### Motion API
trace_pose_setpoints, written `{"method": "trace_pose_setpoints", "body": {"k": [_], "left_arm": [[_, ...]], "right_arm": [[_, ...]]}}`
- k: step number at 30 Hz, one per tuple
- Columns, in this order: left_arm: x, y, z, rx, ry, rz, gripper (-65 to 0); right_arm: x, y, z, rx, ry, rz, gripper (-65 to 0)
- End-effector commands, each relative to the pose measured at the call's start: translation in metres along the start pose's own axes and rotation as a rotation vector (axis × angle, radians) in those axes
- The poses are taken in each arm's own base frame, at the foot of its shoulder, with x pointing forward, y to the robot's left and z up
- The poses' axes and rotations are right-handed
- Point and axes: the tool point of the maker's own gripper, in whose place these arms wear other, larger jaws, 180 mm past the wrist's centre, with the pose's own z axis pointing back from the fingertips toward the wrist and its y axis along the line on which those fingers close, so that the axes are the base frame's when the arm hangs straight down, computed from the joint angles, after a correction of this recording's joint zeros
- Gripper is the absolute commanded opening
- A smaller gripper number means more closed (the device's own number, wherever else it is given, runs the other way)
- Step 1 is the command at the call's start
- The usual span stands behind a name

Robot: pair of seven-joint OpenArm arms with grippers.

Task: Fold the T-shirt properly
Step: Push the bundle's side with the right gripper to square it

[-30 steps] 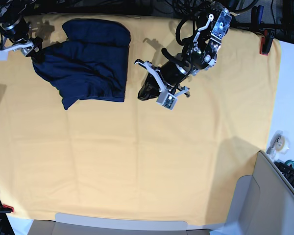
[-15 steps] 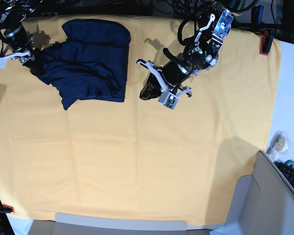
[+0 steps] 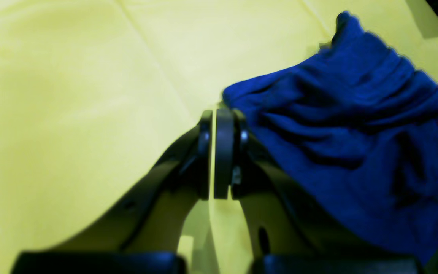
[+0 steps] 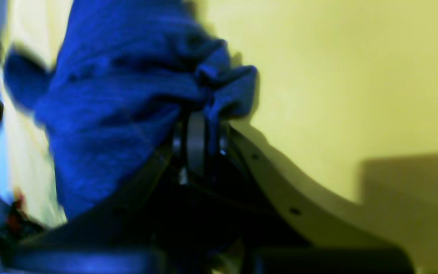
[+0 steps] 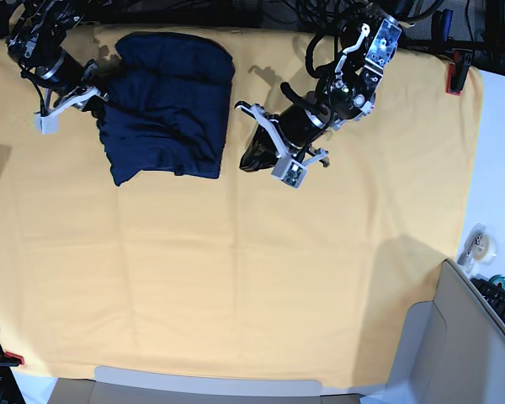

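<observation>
Since a second ago, the right hand (image 5: 91, 91) has been travelling from the far left edge of the counter (image 5: 236, 278) inward, and the T-shirt's (image 5: 170, 105) spread-out left portion is now bunching up against the rest of the garment, so the navy pile is looking narrower than before; the left hand (image 5: 254, 160) is staying where it was. The T-shirt is lying in a rumpled heap near the far left corner of the counter, on the yellow-orange cloth (image 5: 261, 278) that is covering the whole top. The right arm is reaching down from the far left corner, angling toward the shirt's left edge, with its white finger piece sticking out on the side away from the shirt. In the right wrist view, the right hand (image 4: 198, 139) is pinching shut on a gathered fold of the T-shirt (image 4: 127, 99), the fabric puckering just above the closed pads. The left arm is slanting down from the far edge toward the middle of the counter. In the left wrist view, the left hand (image 3: 219, 152) is standing with its pads pressed together on nothing, just beside the near corner of the T-shirt (image 3: 340, 144), hovering over bare cloth (image 3: 89, 95).
</observation>
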Motion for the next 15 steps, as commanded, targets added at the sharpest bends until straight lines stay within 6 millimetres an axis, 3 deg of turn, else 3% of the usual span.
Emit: {"method": "trace_pose_setpoints", "body": {"k": [1,6,11,15], "left_arm": [[0.017,-0.002,0.001,-0.011,-0.052,-0.012,-65.0],[0.018,-0.002,0.001,-0.011,-0.054,-0.013,-65.0],[0.019,-0.003,0.000,-0.013,-0.057,-0.011,-65.0],[0.019,-0.001,0.001,-0.011,-0.056,-0.012,-65.0]], "right_arm": [[0.018,0.020,0.006,0.042,-0.052,0.080,-65.0],[0.029,0.067,0.026,0.065,-0.041,0.338,-65.0],[0.021,0.071,0.027,0.079,0.022,0.412,-65.0],[0.000,0.092,0.013,0.161,0.115,0.482,-65.0]]}}
